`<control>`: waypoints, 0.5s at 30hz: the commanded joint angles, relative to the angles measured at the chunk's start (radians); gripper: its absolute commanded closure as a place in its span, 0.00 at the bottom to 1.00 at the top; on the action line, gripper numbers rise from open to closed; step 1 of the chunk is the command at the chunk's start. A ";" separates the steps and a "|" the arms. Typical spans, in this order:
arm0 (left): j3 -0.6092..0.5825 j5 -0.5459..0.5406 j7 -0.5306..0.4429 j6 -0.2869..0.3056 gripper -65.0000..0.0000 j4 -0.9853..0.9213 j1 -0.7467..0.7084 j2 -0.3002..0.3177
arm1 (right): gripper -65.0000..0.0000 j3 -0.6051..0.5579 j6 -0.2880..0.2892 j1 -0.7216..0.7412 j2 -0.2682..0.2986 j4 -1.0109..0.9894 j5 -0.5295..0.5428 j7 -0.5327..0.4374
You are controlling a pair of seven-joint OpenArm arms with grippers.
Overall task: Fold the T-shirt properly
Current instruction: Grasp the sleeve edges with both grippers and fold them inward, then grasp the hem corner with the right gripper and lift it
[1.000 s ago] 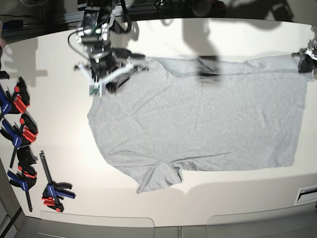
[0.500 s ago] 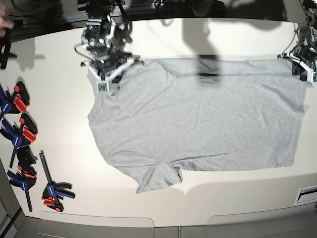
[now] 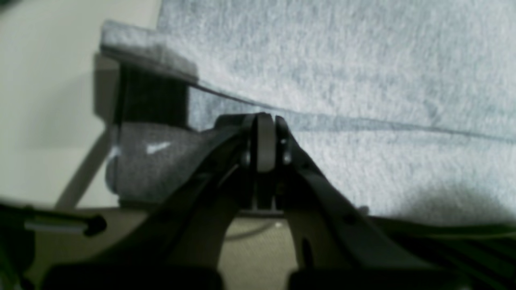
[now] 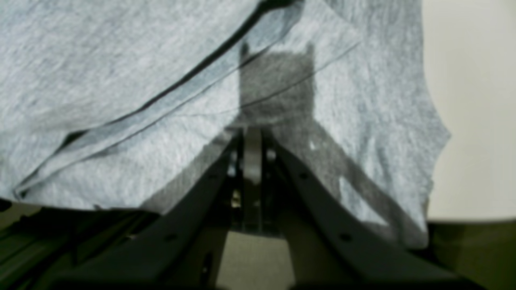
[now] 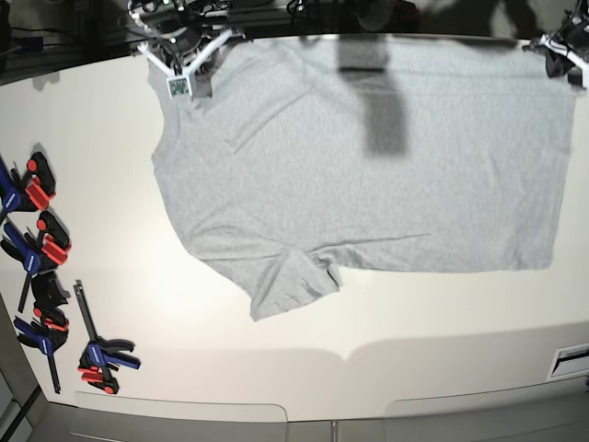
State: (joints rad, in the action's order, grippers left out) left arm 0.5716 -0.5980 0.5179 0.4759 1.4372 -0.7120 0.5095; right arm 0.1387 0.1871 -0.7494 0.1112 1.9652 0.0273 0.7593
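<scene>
The light grey T-shirt (image 5: 368,175) lies spread on the white table (image 5: 101,147), plain side up, with one sleeve (image 5: 290,290) pointing toward the front edge. At the far left my right gripper (image 5: 190,66) is shut on the shirt's far edge near the shoulder. In the right wrist view the grey cloth (image 4: 121,60) stretches beyond the closed gripper (image 4: 252,135). My left gripper (image 5: 563,48) is shut on the far right corner at the hem. The left wrist view shows the hem (image 3: 363,60) running across the closed gripper (image 3: 264,121).
Several blue and black clamps with red-orange handles (image 5: 37,249) lie along the table's left side. A white slotted part (image 5: 571,361) sits at the front right edge. Dark rails and cables run behind the table's far edge.
Both grippers have moved toward the table's far edge, still shut on the cloth. The whole T-shirt has slid away from the front edge with them.
</scene>
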 commanded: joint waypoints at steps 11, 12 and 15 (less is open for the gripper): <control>0.182 -0.138 0.066 0.022 0.66 0.391 -0.052 -0.010 | 0.92 0.109 -0.023 0.115 0.002 0.207 0.105 -0.022; 0.207 -0.142 0.066 0.021 0.64 0.454 -0.049 -0.010 | 0.84 0.122 -0.023 0.145 0.002 0.259 0.114 -0.024; 0.254 -0.148 0.070 0.006 0.64 0.610 -0.031 -0.010 | 0.68 0.146 -0.023 0.242 0.002 0.379 0.111 -0.050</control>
State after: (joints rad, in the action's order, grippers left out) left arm 0.8146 -0.7452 0.6033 0.4889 2.0426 -0.7368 0.4870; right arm 0.2813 0.1608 -0.4942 0.1112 2.3318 0.1352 0.7216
